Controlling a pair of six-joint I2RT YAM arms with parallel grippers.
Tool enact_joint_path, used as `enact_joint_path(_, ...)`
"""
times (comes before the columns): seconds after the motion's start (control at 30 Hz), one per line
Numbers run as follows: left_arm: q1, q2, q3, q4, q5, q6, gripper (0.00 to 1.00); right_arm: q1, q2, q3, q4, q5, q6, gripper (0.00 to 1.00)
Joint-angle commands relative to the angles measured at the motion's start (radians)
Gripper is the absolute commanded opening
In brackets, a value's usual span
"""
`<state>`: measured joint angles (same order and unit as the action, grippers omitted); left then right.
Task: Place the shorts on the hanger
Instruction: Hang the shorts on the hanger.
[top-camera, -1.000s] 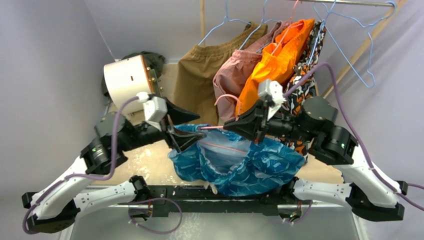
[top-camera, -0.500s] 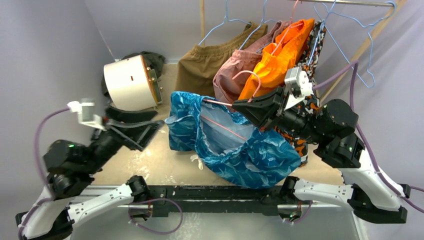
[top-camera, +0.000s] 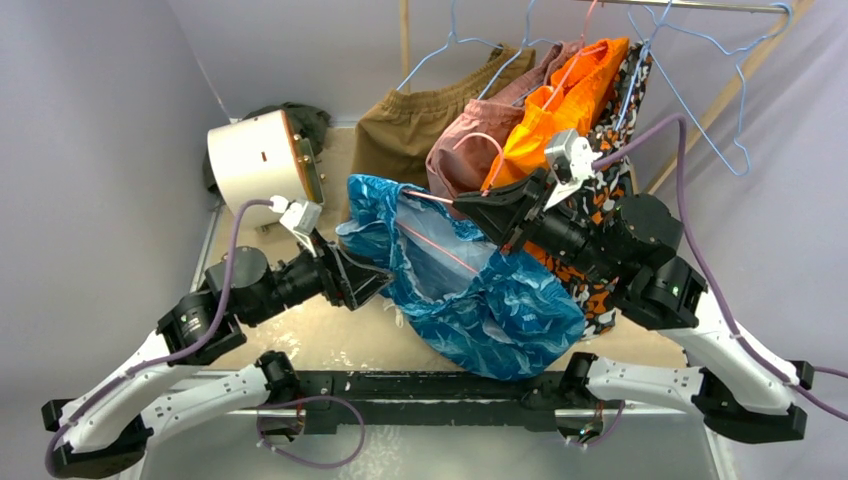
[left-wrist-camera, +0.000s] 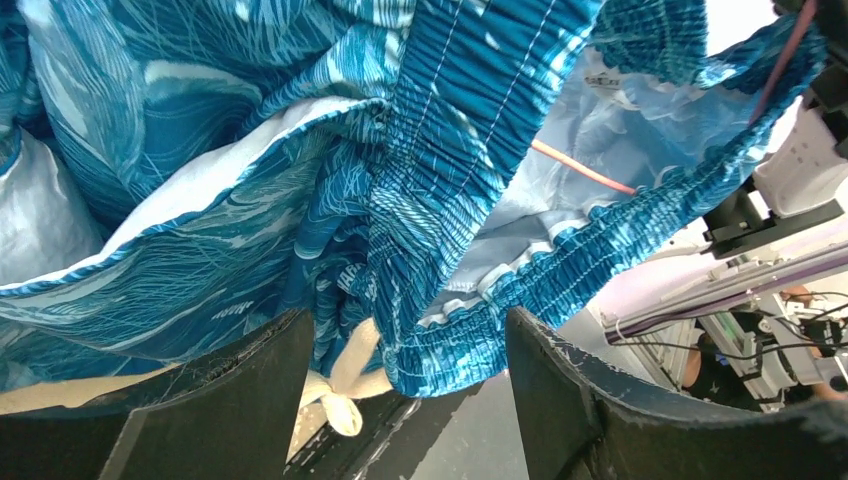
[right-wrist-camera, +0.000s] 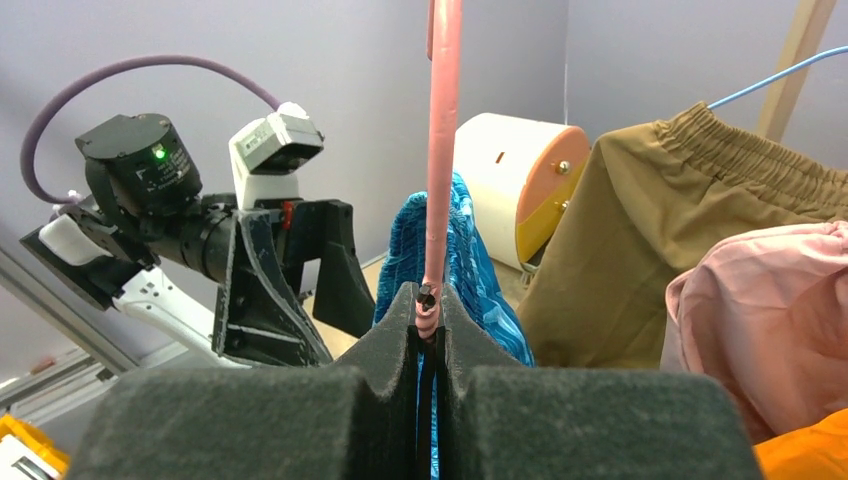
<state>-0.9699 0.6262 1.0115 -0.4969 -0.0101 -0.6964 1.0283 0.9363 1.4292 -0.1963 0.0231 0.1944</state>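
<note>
The right claw (right-wrist-camera: 428, 300) clenches the hanger (right-wrist-camera: 443, 150) by its wire, holding it aloft so the shorts (top-camera: 500, 310) drape from it. The left claw (left-wrist-camera: 400, 325), jaws spread, straddles the waistband (left-wrist-camera: 470, 120) - probably to pull it further along.

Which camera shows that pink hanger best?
Top view: the hanger shows its hook and a wire crossing inside the shorts. Right wrist shows only one wire pinched in the right end effector; left wrist, a short stretch.

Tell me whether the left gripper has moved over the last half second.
Yes. The left gripper has swung right, from under the white drum to the edge of the shorts, jaws open.
</note>
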Motion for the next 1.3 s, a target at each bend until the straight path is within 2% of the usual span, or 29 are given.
enact_joint_path(0.0, 0.000, 0.034, -0.003, -0.011, 0.014, 0.010, 0.69, 0.002, -0.001, 0.020, 0.126, 0.026, 0.018, 0.00)
enact_joint_path(0.27, 0.000, 0.096, -0.053, 0.049, 0.064, -0.008, 0.61, 0.001, 0.009, 0.006, 0.171, 0.021, 0.027, 0.00)
enact_joint_path(0.33, 0.000, 0.105, -0.059, 0.072, 0.075, -0.016, 0.49, 0.002, 0.012, 0.005, 0.176, 0.016, 0.029, 0.00)
enact_joint_path(0.47, 0.001, 0.103, -0.045, 0.139, 0.110, -0.032, 0.19, 0.001, 0.024, 0.015, 0.165, 0.009, 0.028, 0.00)
enact_joint_path(0.6, 0.002, 0.055, 0.023, 0.231, 0.113, -0.021, 0.01, 0.001, 0.057, 0.064, 0.117, 0.002, 0.011, 0.00)
enact_joint_path(0.8, 0.000, 0.104, 0.233, 0.287, 0.099, -0.004, 0.00, 0.001, 0.096, 0.120, 0.065, 0.018, -0.007, 0.00)
enact_joint_path(0.93, 0.000, 0.140, 0.273, 0.386, 0.098, -0.056, 0.00, 0.002, 0.091, 0.087, 0.083, 0.012, -0.009, 0.00)
enact_joint_path(1.07, 0.000, 0.165, 0.221, 0.424, 0.110, -0.099, 0.00, 0.002, 0.062, 0.080, 0.094, 0.019, -0.007, 0.00)
enact_joint_path(1.27, 0.000, 0.238, 0.008, 0.441, 0.162, -0.199, 0.00, 0.001, 0.014, 0.005, 0.123, -0.029, 0.018, 0.00)
